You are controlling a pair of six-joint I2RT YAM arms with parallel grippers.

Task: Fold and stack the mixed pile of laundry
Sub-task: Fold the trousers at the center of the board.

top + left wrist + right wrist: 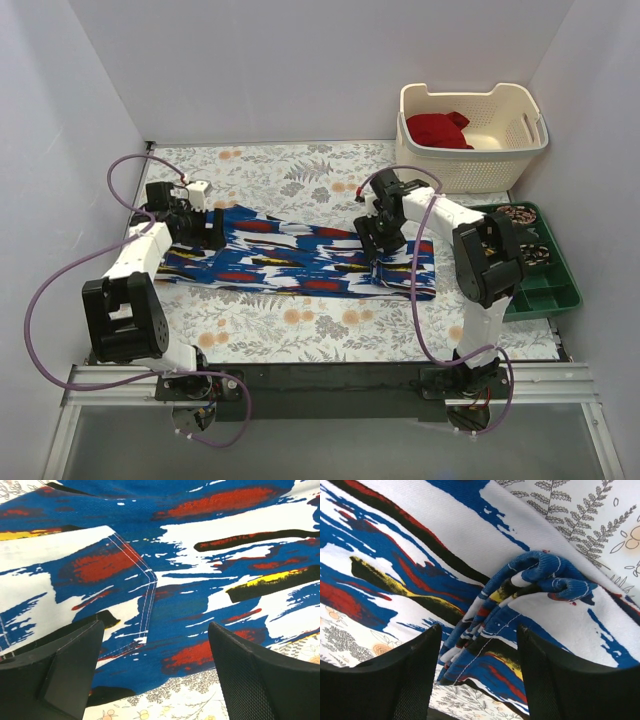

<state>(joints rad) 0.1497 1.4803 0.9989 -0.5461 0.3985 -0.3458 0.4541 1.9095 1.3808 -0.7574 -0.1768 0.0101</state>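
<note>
The blue garment [300, 262] with white, red and black print lies spread flat across the table. My left gripper [212, 238] hovers over its left end, open and empty; in the left wrist view [155, 626] the jaws straddle the cloth [200, 570] by its near hem and a stitched pocket [100, 570]. My right gripper [384, 262] is over the right end, open [479, 630], with a bunched ribbed edge [535, 580] of the garment between the jaws, not pinched. The deep red garment [438, 128] lies in the basket.
The cream perforated basket [500, 150] stands at the back right. A green tray [555, 295] with coiled items sits at the right edge beside the right arm. The floral tablecloth [300, 325] shows in front of and behind the garment.
</note>
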